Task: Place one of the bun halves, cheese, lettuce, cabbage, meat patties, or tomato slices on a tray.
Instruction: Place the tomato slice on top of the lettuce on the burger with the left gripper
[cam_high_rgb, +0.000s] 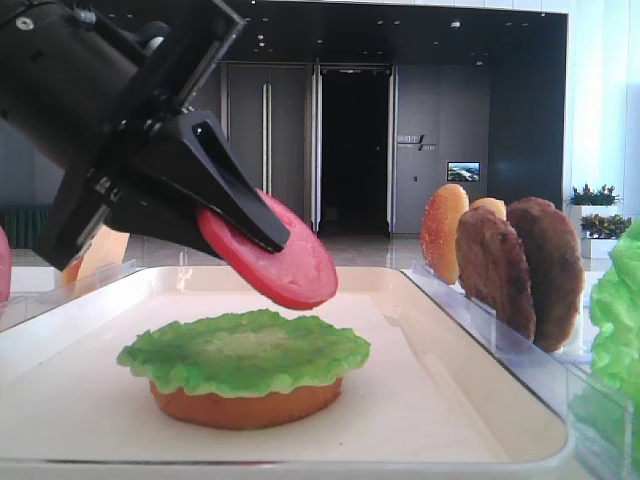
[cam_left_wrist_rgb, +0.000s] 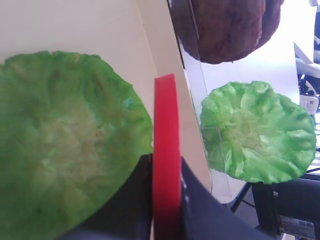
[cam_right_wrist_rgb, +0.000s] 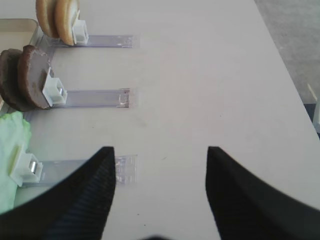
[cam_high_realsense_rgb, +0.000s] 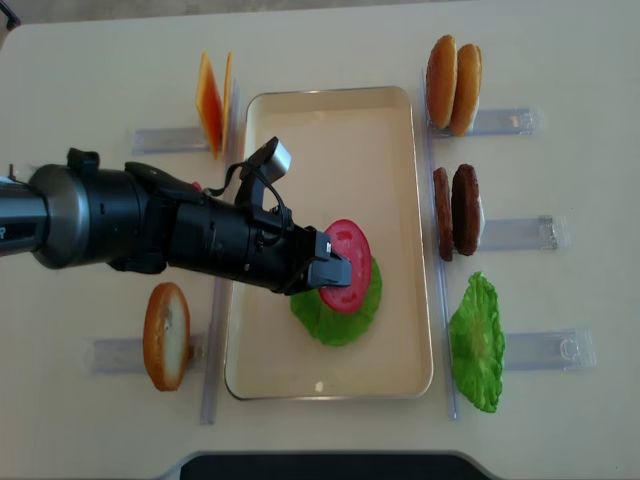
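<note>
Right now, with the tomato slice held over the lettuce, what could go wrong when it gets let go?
1. The left hand holds the tomato slice tilted and clear above the lettuce, so on release it may land on its edge and roll or slide off.
2. In the overhead view the slice sits toward one edge of the lettuce, not its centre, so it could end up overhanging.
3. If the hand lowers further, its fingers might press the lettuce and shift it on the bun half.

No readable text, label, brand or number on anything in view.
</note>
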